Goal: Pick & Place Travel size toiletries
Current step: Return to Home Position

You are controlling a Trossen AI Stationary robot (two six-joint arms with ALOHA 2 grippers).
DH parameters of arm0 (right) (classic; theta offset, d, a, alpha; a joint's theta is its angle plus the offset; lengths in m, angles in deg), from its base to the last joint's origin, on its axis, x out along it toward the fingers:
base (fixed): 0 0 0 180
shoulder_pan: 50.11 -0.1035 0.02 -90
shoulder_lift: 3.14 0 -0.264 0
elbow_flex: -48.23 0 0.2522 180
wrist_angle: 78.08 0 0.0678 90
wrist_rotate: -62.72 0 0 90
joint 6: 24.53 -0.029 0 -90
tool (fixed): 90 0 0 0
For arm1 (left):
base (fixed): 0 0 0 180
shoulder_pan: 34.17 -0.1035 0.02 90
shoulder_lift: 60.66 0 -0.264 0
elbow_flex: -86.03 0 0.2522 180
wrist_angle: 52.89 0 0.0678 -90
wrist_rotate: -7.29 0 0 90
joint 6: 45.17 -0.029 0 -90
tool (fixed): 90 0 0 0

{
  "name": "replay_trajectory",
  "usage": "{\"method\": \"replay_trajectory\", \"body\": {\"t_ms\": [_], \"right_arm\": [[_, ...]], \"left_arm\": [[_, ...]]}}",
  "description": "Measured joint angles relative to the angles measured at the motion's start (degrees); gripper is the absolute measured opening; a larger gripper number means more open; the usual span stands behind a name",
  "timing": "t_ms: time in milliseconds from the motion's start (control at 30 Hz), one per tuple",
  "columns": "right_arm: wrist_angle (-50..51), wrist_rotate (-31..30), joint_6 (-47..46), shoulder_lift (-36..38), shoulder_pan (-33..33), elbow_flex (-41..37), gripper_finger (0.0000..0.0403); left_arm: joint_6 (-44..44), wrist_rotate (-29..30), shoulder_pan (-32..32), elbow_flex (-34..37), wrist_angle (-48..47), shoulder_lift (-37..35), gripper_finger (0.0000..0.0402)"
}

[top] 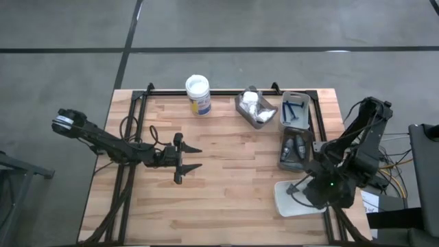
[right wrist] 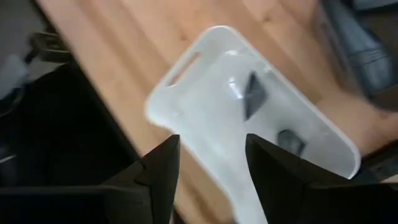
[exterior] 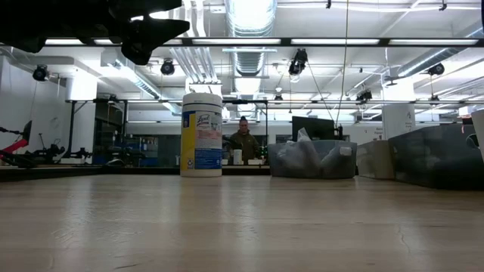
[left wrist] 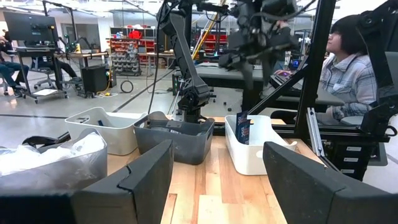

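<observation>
The travel size toiletries lie sorted in trays at the table's right: white packets point(top: 252, 104) in one grey tray, blue sticks point(top: 293, 108) in a second, dark oval bottles point(top: 293, 147) in a third. Two small dark items point(right wrist: 252, 94) lie in the white tray point(top: 288, 200) near the right front corner. My right gripper point(right wrist: 208, 163) hangs open above that white tray, pointing steeply down, nothing between its fingers. My left gripper point(top: 189, 158) hovers open over the table's left half, pointing level toward the trays, and holds nothing.
A tall white-lidded jar point(top: 197, 94) with a blue-yellow label stands at the far edge. A dark metal frame point(top: 130, 130) runs along the table's left and far sides. Bare wood lies in the middle and along the near edge. A person point(left wrist: 354, 68) sits beyond the right edge.
</observation>
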Motion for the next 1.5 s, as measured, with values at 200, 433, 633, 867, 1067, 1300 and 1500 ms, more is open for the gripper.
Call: {"method": "replay_trajectory", "body": {"t_ms": [200, 433, 633, 867, 1067, 1300, 1500], "right_arm": [[-0.33, -0.08, 0.79, -0.34, -0.07, 7.49, 0.0192], [-7.93, -15.07, 22.55, -0.74, 0.21, 6.15, 0.0203], [-37.98, -13.81, 54.19, 1.01, 2.5, -3.19, 0.0199], [-69.85, -1.26, 80.04, 9.24, 8.0, -21.93, 0.0179], [-98.83, -3.32, 102.97, 11.69, 16.69, -36.75, 0.0161], [-104.07, -3.89, 107.95, 20.58, 28.53, -45.18, 0.0138], [-103.08, 12.83, 103.87, 31.16, 36.56, -52.54, 0.0117]], "left_arm": [[0.0, 0.0, 0.01, 0.0, 0.0, 0.0, 0.0255], [0.01, -0.01, 0.01, 0.0, -0.63, 0.0, 0.0255], [0.69, -0.04, 0.01, -0.02, -1.5, 0.0, 0.0255], [2.99, -1.46, 0.01, -0.02, -2.36, 0.0, 0.0255], [3.0, -1.53, 0.01, -0.02, -2.6, 0.0, 0.0255], [3.05, -1.53, 0.01, 0.0, -2.94, -0.02, 0.0255], [4.01, -1.52, 0.01, -0.02, -4.88, -0.09, 0.0255]]}}
